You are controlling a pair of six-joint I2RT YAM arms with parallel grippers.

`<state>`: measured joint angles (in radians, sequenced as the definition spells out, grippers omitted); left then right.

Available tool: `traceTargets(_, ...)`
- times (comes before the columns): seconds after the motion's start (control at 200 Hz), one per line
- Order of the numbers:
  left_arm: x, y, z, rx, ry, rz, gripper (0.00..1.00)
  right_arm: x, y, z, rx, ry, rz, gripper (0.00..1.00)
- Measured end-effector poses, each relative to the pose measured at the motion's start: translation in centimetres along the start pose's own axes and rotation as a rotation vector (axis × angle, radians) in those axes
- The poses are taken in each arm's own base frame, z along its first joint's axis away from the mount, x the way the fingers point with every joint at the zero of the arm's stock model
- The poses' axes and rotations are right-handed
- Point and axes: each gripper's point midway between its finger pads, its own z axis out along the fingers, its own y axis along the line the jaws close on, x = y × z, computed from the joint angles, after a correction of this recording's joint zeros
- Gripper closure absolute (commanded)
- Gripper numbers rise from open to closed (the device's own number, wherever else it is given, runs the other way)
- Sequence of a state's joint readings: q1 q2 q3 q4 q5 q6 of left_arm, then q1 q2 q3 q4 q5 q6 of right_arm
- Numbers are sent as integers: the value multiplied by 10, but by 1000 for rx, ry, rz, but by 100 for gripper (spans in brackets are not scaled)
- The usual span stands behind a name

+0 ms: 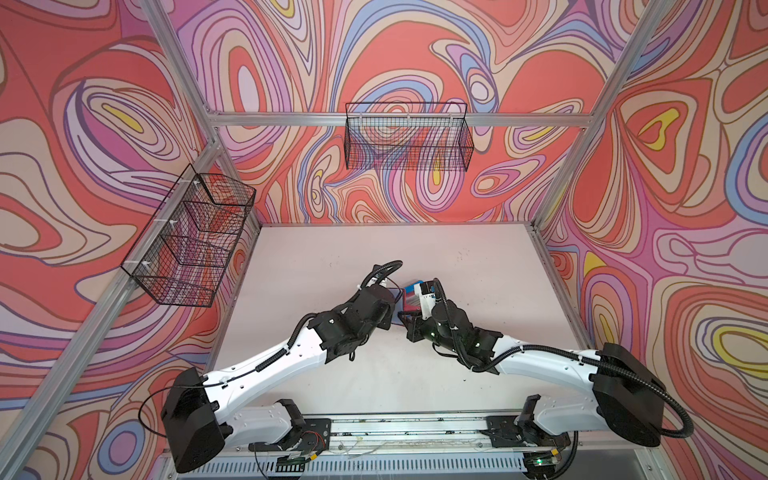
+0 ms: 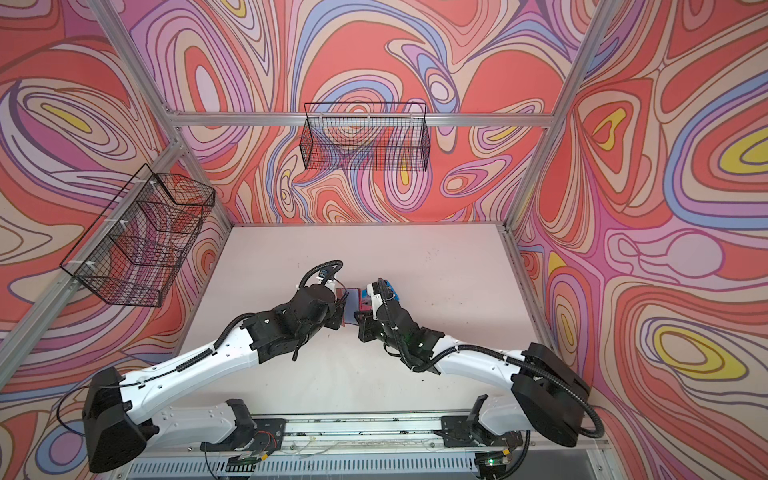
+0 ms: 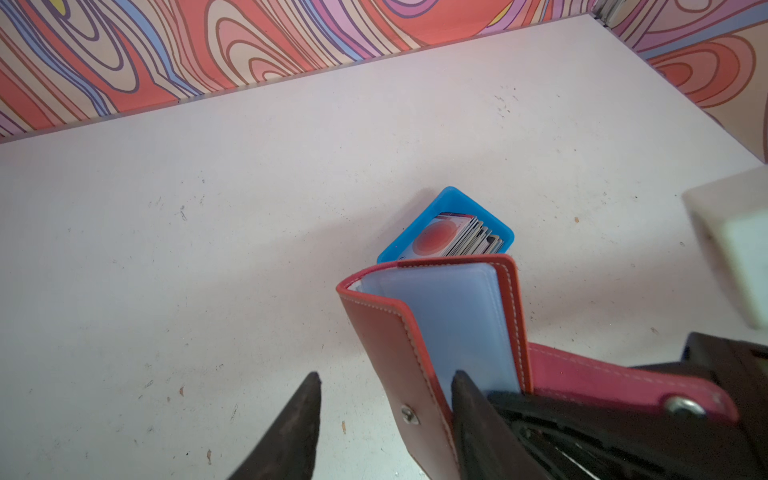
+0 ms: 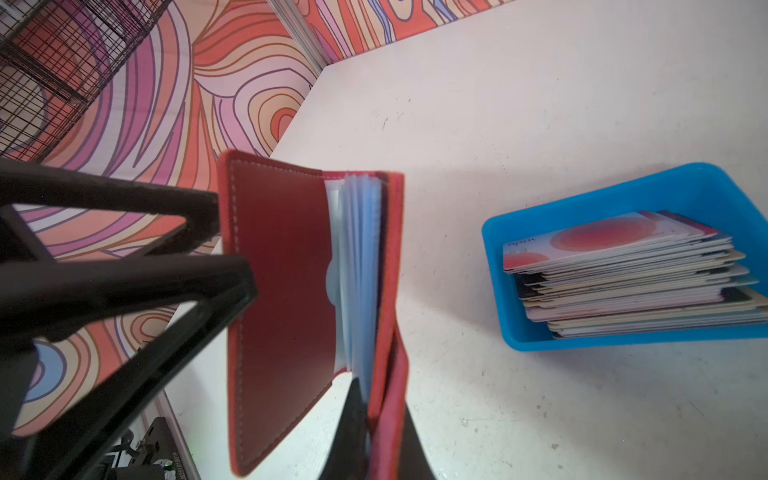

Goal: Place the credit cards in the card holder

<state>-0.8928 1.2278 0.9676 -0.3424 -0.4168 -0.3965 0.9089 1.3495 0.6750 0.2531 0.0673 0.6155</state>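
The card holder (image 3: 390, 332) hangs clamped in the right gripper (image 4: 376, 399); the left gripper (image 3: 385, 374), jaws apart astride its front cover, should pinch squarely.

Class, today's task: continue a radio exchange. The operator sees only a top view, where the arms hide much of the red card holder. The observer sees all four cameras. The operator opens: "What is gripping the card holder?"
Observer: The right gripper is shut on the strap-side cover of the red leather-like booklet card holder.
Operator: And the left gripper?
Observer: Open, straddling the other cover, one finger between it and the clear plastic sleeves.
Operator: Any cards in?
Observer: None shows in the sleeves; the thin plastic credit cards lie stacked in the small blue plastic tray.
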Motion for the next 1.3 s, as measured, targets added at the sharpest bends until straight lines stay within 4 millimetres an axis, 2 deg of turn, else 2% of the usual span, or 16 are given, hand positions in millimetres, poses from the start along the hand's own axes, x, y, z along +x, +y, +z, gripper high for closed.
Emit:
traceTargets(0.235,0,3,2,5,7,-21,58,-1,-2,0,13,-9,6,100)
traceTargets(0.581,4,22,14,23,58,-123,59,-1,-4,0,22,-10,14,100)
traceTargets(0.991,19,17,24,90,135,-168,54,-3,-7,-1,42,-18,23,100)
traceTargets(1.152,24,17,28,103,157,-184,63,-5,-8,-3,49,-25,25,100)
traceTargets(1.297,25,19,29,121,171,-220,77,-7,-7,-5,48,-33,27,100)
